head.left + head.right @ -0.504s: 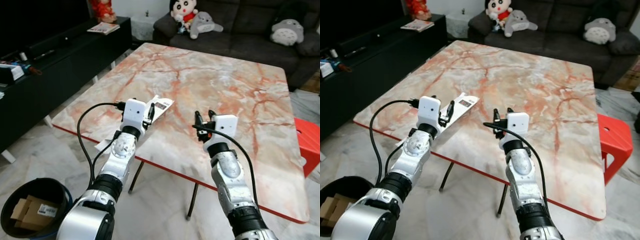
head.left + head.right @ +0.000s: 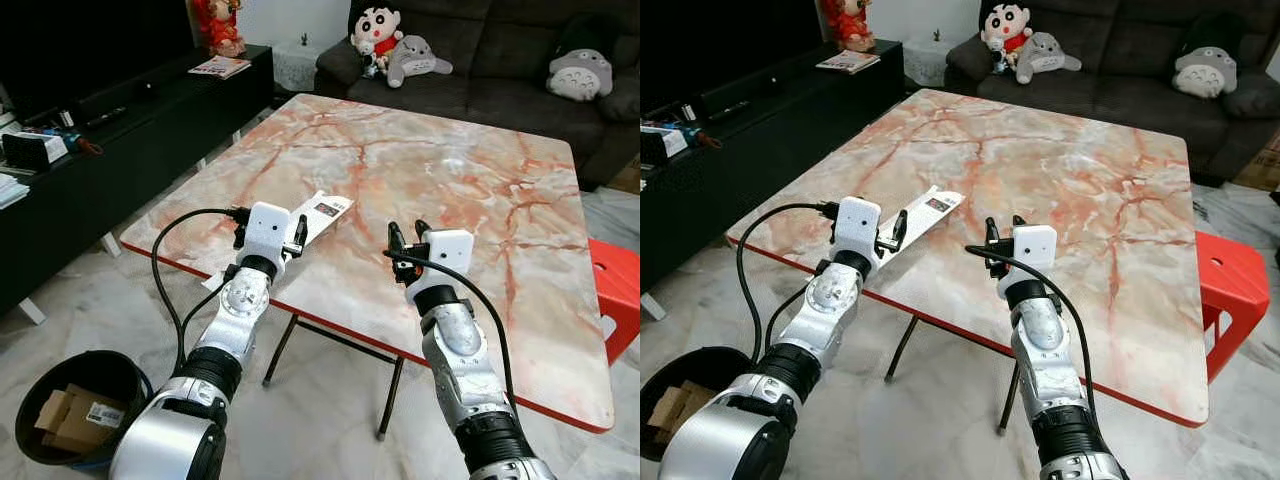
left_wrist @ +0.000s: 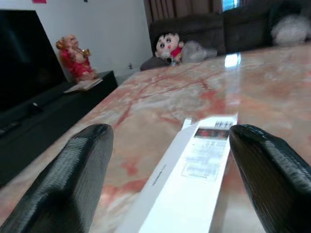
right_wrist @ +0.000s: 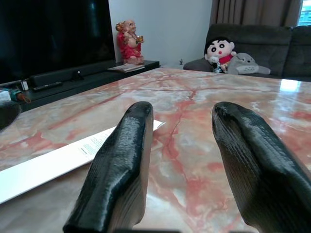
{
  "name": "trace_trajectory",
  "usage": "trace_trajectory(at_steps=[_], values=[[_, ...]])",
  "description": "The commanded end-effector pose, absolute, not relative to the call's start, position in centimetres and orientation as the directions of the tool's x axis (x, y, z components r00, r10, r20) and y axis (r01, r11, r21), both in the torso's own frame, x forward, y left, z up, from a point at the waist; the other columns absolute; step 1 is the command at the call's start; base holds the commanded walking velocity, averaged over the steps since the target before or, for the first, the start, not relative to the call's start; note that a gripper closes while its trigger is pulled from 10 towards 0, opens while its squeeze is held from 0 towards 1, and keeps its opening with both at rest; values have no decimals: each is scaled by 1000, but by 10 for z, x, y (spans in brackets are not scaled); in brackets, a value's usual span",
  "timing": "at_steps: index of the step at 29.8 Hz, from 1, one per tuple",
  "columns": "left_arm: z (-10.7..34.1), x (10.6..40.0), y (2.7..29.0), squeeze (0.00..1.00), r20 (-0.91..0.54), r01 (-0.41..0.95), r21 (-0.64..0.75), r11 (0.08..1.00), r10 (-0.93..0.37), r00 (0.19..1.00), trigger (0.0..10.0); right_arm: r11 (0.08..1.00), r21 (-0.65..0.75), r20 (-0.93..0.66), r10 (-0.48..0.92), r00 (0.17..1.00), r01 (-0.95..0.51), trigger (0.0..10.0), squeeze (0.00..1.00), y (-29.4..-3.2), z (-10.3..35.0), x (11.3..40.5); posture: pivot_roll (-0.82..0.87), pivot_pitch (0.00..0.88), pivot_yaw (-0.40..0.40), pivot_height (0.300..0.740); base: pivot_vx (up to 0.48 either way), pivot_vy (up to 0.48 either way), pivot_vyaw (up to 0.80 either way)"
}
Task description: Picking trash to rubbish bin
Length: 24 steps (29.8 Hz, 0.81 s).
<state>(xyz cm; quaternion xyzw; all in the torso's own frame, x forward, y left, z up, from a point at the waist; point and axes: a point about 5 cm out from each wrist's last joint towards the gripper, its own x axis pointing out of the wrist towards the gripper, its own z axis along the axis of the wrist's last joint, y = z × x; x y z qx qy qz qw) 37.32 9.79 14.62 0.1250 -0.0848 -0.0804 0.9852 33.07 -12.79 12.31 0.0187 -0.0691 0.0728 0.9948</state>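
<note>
A flat white cardboard package (image 2: 322, 212) with a printed label lies on the marble table (image 2: 450, 170), close to its left front edge. My left gripper (image 2: 270, 230) hovers just above the package's near end, open. The package (image 3: 194, 165) lies below its two black fingers (image 3: 73, 179) without touching them. My right gripper (image 2: 408, 245) is open over bare marble near the front edge, to the right of the package, with nothing between its fingers (image 4: 121, 160). A black rubbish bin (image 2: 110, 362) holding cardboard scraps stands on the floor at my lower left.
A red stool (image 2: 620, 290) stands beside the table's right edge. A long black TV cabinet (image 2: 120, 130) runs along the left. A dark sofa (image 2: 480, 40) with plush toys is behind the table. Marble floor lies between the bin and the table.
The whole picture has shifted slightly because the camera moved. Both grippers keep the same open pose over the table, and the package lies where it was.
</note>
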Motion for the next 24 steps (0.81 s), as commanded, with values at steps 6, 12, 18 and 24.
trace_trajectory(at_steps=[6, 12, 18, 24], values=[[140, 378, 101, 1000, 59, 140, 406, 903, -179, 982, 10000, 989, 25, 138, 141, 980, -145, 10000, 0, -130, 124, 331, 66, 29, -42, 740, 0, 0, 0], [132, 380, 101, 1000, -16, 169, 552, 817, -192, 981, 10000, 988, 27, 135, 146, 980, -151, 10000, 0, -129, 124, 331, 68, 38, -45, 740, 0, 0, 0], [121, 378, 98, 0, -95, 217, 687, 694, -210, 973, 10000, 987, 28, 133, 151, 980, -156, 10000, 0, -128, 124, 332, 70, 46, -46, 740, 0, 0, 0], [110, 375, 96, 0, -155, 248, 759, 602, -202, 967, 10000, 987, 28, 133, 153, 979, -158, 10000, 0, -128, 125, 332, 66, 51, -47, 740, 0, 0, 0]])
